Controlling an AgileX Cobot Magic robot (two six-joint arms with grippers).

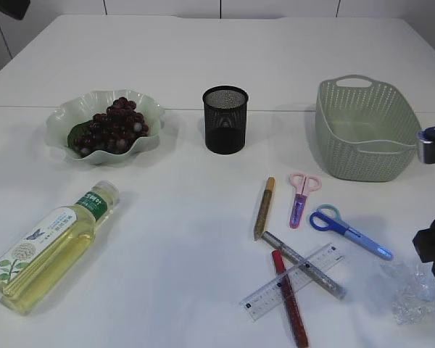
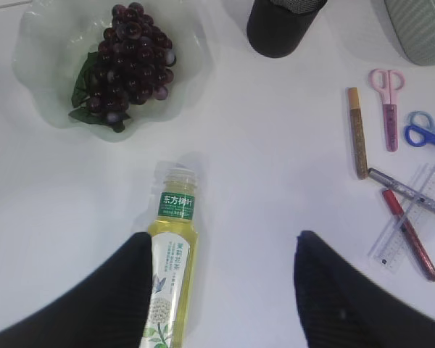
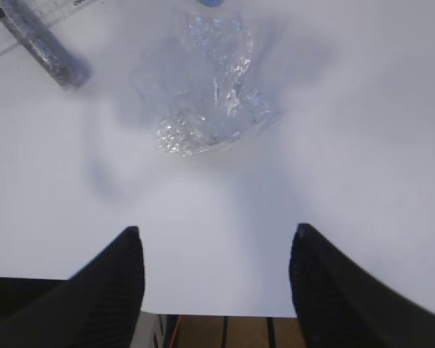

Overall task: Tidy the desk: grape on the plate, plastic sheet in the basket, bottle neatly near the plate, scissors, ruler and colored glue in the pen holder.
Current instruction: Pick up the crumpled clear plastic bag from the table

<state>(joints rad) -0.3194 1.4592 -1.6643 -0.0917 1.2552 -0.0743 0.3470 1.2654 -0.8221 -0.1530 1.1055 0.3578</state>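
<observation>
A bunch of dark grapes (image 1: 112,125) lies on the pale green plate (image 1: 60,119). The bottle (image 1: 49,246) of yellow tea lies flat at the front left. My left gripper (image 2: 221,250) hovers open above it, and the bottle (image 2: 172,261) passes just inside the left finger. Pink scissors (image 1: 301,196), blue scissors (image 1: 349,230), a clear ruler (image 1: 320,261) and gold (image 1: 264,208), silver (image 1: 304,266) and red (image 1: 291,301) glue sticks lie at the front right. The crumpled plastic sheet (image 3: 210,94) lies ahead of my open, empty right gripper (image 3: 216,235).
The black mesh pen holder (image 1: 225,119) stands mid-table, between the plate and the green basket (image 1: 333,119) at the back right. The table's front edge runs just under the right gripper. Silver glue (image 3: 40,43) lies left of the sheet.
</observation>
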